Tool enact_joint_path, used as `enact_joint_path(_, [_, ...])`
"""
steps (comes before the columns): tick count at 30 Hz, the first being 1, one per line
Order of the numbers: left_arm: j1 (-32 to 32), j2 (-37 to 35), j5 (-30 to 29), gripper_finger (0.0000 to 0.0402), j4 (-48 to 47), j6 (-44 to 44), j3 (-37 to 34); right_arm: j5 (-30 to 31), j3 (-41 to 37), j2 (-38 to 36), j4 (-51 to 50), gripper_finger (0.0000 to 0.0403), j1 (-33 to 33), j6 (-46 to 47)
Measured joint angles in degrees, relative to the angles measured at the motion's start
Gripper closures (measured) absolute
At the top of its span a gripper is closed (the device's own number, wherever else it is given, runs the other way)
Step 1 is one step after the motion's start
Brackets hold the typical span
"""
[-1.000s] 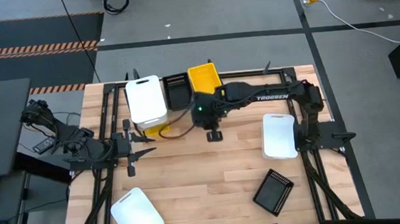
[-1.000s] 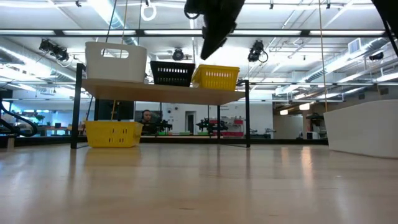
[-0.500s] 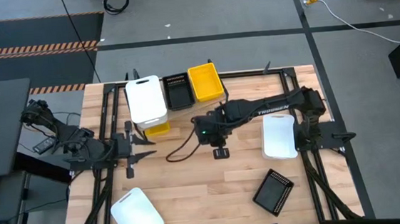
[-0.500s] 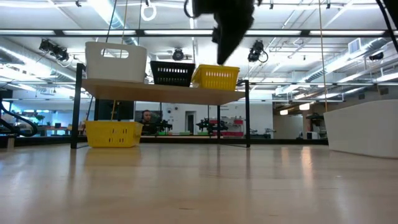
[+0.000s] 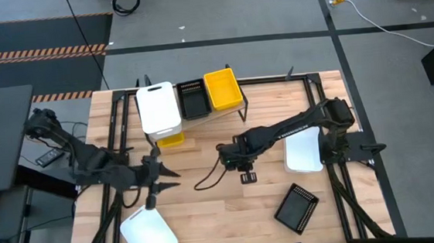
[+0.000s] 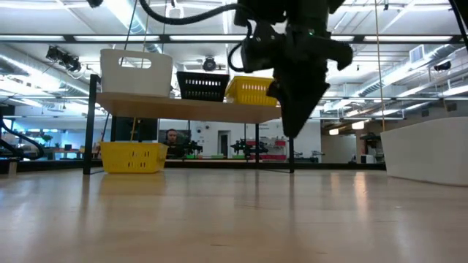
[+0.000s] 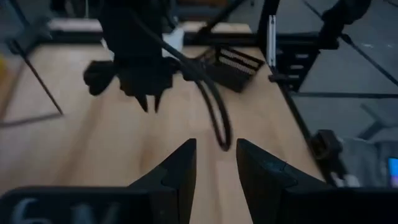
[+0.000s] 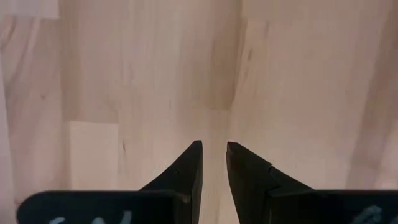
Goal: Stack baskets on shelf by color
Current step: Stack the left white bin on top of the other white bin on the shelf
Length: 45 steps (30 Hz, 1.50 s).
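Observation:
On the shelf (image 5: 201, 116) at the far side stand a white basket (image 5: 158, 107), a black basket (image 5: 193, 98) and a yellow basket (image 5: 224, 90). Another yellow basket (image 5: 170, 139) rests on the table under it. Loose on the table lie a white basket (image 5: 303, 147) at the right, a black basket (image 5: 297, 207) near right, and a white basket (image 5: 148, 234) near left. My right gripper (image 5: 247, 175) points down over bare wood at mid-table, open and holding nothing (image 8: 214, 146). My left gripper (image 5: 166, 178) hovers left of it, open (image 7: 216, 146).
Black frame rails (image 5: 117, 129) run along the table's left and right sides. A dark cable (image 5: 206, 177) loops below my right arm. Bare wood lies between the two grippers (image 5: 208, 207). In the low view my right gripper (image 6: 296, 109) hangs in front of the shelf (image 6: 190, 108).
My right gripper has come away from the yellow basket on the shelf, moving toward the table's near edge and down, tipping steeper. My left gripper has shifted a little toward the table's right and near side and rolled. No basket has moved.

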Motion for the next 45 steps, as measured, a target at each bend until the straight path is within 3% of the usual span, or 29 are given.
enact_joint_path(5, [-2.9,10.3,1.7,0.0286,-19.2,-14.9,13.5,1.6,-3.3,0.0,2.1,0.0325,-0.1,-1.1])
enact_joint_path(11, [-5.6,24.8,13.0,0.0288,-40.4,-36.1,30.8,5.4,-6.0,0.0,5.0,0.0325,-1.7,-5.2])
enact_joint_path(15, [-7.0,32.5,21.6,0.0288,-53.6,-50.1,38.1,6.6,-6.6,0.0,8.7,0.0325,-3.1,-7.6])
enact_joint_path(19, [-9.1,36.6,26.3,0.0288,-48.7,-57.4,39.7,6.9,-6.6,0.0,10.7,0.0325,-4.1,-11.0])
enact_joint_path(26, [-11.7,42.2,25.5,0.0288,-32.8,-65.8,39.8,6.9,-6.6,0.0,11.1,0.0325,-6.1,-13.4])
enact_joint_path(29, [-12.3,44.8,26.0,0.0287,-31.9,-68.6,39.8,6.9,-6.6,0.0,11.3,0.0325,-6.7,-13.4])
enact_joint_path(35, [-12.7,49.1,34.3,0.0287,-32.1,-67.9,39.8,5.5,-6.6,0.0,11.3,0.0325,-7.0,-13.2])
enact_joint_path(40, [-12.9,50.4,34.5,0.0276,-32.2,-65.5,39.8,5.3,-6.6,0.0,11.3,0.0325,-7.0,-12.7])
enact_joint_path(45, [-13.2,50.5,33.6,0.0232,-33.2,-64.2,39.8,5.3,-6.6,0.0,11.3,0.0325,-6.9,-12.0])
